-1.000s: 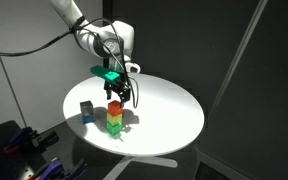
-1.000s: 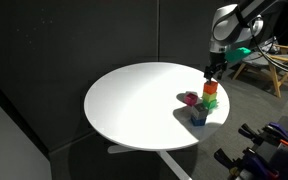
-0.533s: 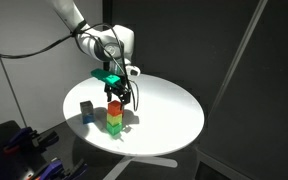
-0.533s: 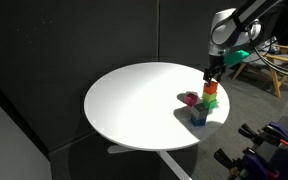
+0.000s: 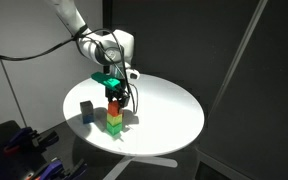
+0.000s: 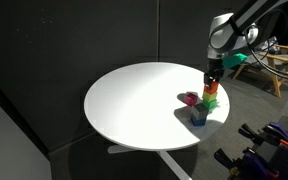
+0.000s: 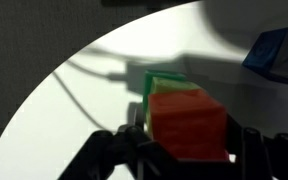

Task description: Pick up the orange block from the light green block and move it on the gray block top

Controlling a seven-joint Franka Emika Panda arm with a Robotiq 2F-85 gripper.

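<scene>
The orange block (image 7: 189, 125) tops a small stack on the white round table (image 5: 169, 105). It rests on the light green block (image 7: 169, 84), with a darker green block (image 5: 115, 126) beneath. In both exterior views my gripper (image 5: 115, 99) (image 6: 211, 84) hangs straight down over the stack. The orange block (image 5: 115, 105) (image 6: 211, 89) sits between its fingers. In the wrist view the gripper (image 7: 187, 140) is still closing around the orange block, a dark finger on each side. I can make out the gray block on top of the blue block.
A blue block (image 7: 274, 50) (image 5: 86, 108) stands on the table beside the stack. A pink object (image 6: 190, 98) lies close to the stack's foot. The table edge (image 6: 199, 140) runs near the stack. Dark curtains surround the table.
The jaws are closing in on the orange block. The arm has stayed over the stack, and the stack has not shifted.
</scene>
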